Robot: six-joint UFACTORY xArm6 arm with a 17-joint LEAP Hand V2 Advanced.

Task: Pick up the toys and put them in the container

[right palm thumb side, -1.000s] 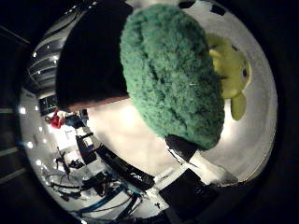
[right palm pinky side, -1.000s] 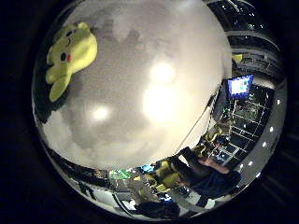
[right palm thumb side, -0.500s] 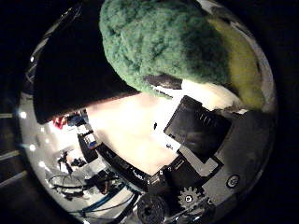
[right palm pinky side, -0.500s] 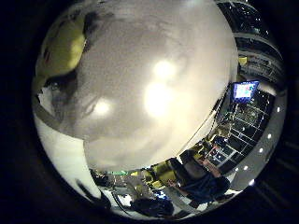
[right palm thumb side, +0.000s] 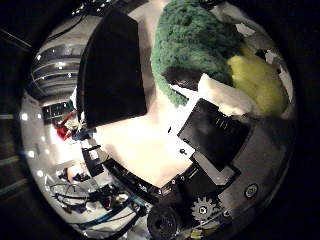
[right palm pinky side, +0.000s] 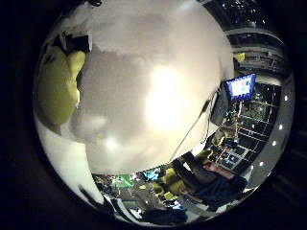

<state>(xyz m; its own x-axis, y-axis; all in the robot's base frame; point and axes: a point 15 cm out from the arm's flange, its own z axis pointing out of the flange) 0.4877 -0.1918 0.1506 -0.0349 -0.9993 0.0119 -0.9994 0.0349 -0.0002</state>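
Thumb-side palm view shows the hand (right palm thumb side: 215, 135) curling its fingers onto the yellow plush toy, the green plush toy beside it, near the black container (right palm thumb side: 112, 75) on the white table (right palm pinky side: 158, 96). No writing is legible.

We can read no text, label, number or sign in either palm view. A lit monitor (right palm pinky side: 241, 87) glows blue beyond the table (right palm pinky side: 158, 100), but whatever is on its screen is too small for us to make out. The black container (right palm thumb side: 112, 70) shows us no print on its dark side.
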